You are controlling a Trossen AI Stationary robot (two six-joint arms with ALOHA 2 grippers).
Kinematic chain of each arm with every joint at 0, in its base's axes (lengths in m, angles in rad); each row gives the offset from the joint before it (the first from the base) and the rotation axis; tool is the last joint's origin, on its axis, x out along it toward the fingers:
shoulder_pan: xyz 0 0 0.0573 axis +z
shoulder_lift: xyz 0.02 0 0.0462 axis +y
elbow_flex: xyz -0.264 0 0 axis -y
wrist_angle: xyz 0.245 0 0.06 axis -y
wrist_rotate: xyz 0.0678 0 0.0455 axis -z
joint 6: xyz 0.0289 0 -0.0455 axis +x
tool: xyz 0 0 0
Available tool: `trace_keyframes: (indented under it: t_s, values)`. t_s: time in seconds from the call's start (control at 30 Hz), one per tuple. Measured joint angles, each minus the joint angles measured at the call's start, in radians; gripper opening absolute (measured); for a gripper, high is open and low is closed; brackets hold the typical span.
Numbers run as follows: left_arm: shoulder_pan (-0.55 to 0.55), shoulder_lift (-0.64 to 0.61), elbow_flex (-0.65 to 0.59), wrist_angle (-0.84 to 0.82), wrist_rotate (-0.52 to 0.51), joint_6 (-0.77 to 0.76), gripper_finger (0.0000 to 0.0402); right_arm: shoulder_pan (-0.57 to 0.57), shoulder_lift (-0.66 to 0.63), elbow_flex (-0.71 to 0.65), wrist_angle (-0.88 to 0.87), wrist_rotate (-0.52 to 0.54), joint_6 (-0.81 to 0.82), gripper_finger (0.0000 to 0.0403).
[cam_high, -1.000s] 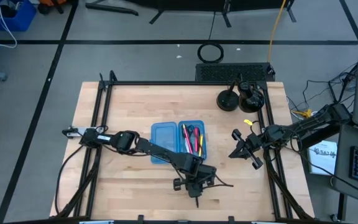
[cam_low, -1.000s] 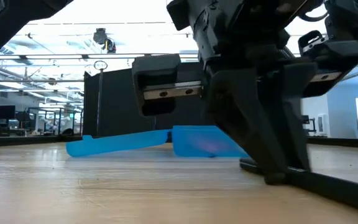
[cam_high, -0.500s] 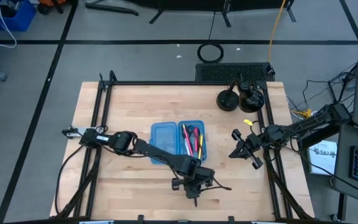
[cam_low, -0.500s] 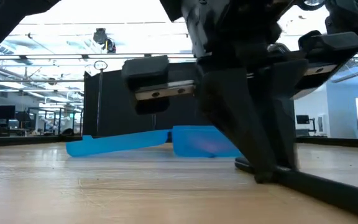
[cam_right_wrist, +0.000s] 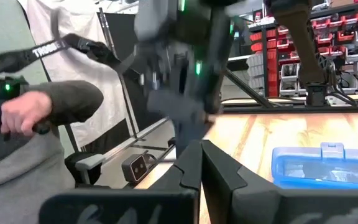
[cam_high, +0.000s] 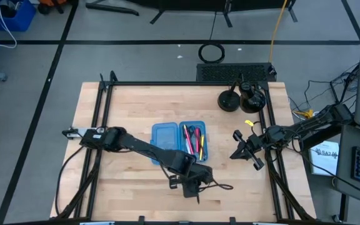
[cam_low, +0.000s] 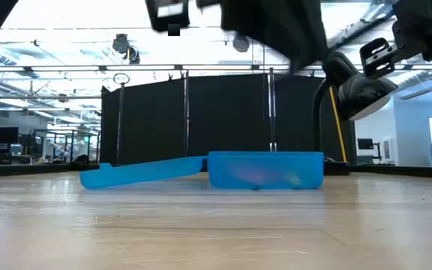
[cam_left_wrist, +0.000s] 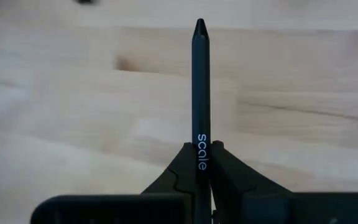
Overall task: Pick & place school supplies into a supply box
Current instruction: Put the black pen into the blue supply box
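— Two arms over the bench (cam_high: 117, 106); which is working?
— Left one. Its gripper (cam_high: 195, 187) hangs near the bench's near edge, just near of the box (cam_high: 180, 142), fingers (cam_left_wrist: 225, 168) clamped on a black pen (cam_left_wrist: 200, 93) that points out past their tips.
— And the box?
— Open at mid-bench, both blue halves flat. Pens (cam_high: 194, 140) lie in the right half; the left half looks bare.
— Right arm?
— Its gripper (cam_high: 245, 149) waits right of the box, by the bench's right rail, fingers (cam_right_wrist: 216, 168) pressed together on nothing.
— Anyone around?
— A person's hand (cam_right_wrist: 23, 112) and grey sleeve show beyond the bench in the right wrist view.
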Motion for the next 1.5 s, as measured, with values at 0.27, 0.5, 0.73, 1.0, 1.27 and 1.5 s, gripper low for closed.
trace_keyframes:
  t_s: [0.27,0.5,0.73,1.0,1.27,1.5]
  values:
    - [0.066,-0.131,0.002,-0.016,-0.038,0.067,0.0037,0.0,0.0,0.0,-0.002,0.0,0.0,0.0]
    - [0.182,-0.171,0.003,-0.076,-0.02,0.145,0.0026,0.0,0.0,0.0,-0.018,0.0,-0.015,0.0]
    - [0.265,-0.177,0.004,-0.095,0.094,0.263,0.0035,0.0,0.001,0.0,-0.038,0.001,-0.015,0.0]
    - [0.304,-0.177,0.004,-0.122,0.197,0.361,0.0026,0.0,0.001,0.0,-0.061,0.002,-0.015,0.0]
    - [0.359,-0.178,-0.062,-0.077,0.303,0.498,0.003,0.0,0.001,-0.001,-0.058,0.002,-0.015,0.0]
    - [0.383,-0.177,-0.221,0.109,0.213,0.582,0.0038,0.0,0.001,-0.001,-0.072,0.002,-0.017,0.0]
